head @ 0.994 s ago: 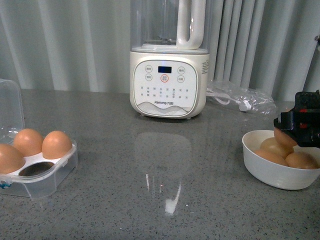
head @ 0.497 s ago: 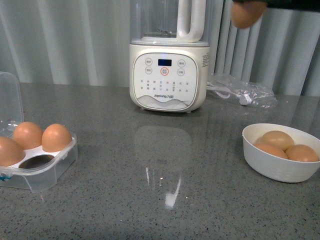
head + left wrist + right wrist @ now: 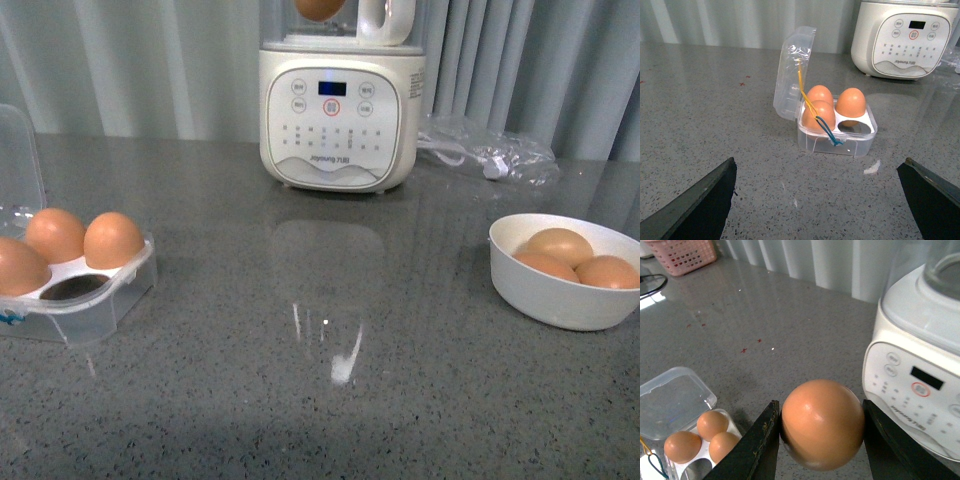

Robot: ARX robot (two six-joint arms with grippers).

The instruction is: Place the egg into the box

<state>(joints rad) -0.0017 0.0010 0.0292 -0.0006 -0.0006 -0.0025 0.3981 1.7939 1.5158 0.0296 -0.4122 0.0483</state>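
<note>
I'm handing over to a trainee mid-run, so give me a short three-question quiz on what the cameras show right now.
1. How many cups of the small clear plastic egg case hold an egg?
2. True or false: the left end effector is gripping an egg.
3. The right end effector is: A) open B) shut on the smooth orange-brown egg C) shut on nothing

Key: 1. Three; the fourth cup is empty. 2. False; it is open with nothing between its fingers. 3. B.
</note>
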